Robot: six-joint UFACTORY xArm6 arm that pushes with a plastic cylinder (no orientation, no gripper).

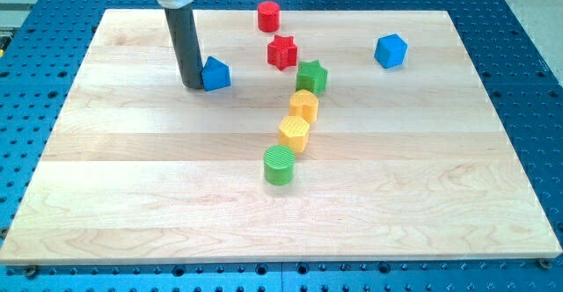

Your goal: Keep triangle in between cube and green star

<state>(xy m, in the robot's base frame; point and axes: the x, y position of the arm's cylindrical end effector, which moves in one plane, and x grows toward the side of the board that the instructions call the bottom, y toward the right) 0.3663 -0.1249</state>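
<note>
A blue triangle block (215, 74) lies at the upper left of the wooden board (132, 178). My tip (192, 84) rests on the board right at the triangle's left side, touching or nearly touching it. A green star (311, 77) sits near the middle top, to the right of the triangle. A blue cube (391, 51) sits further right, near the view's top right. The star lies between the triangle and the cube.
A red star (282, 53) and a red cylinder (268, 16) stand above and left of the green star. Two yellow blocks (303, 105) (295, 134) and a green cylinder (280, 164) run down from the green star. Blue perforated table (35, 116) surrounds the board.
</note>
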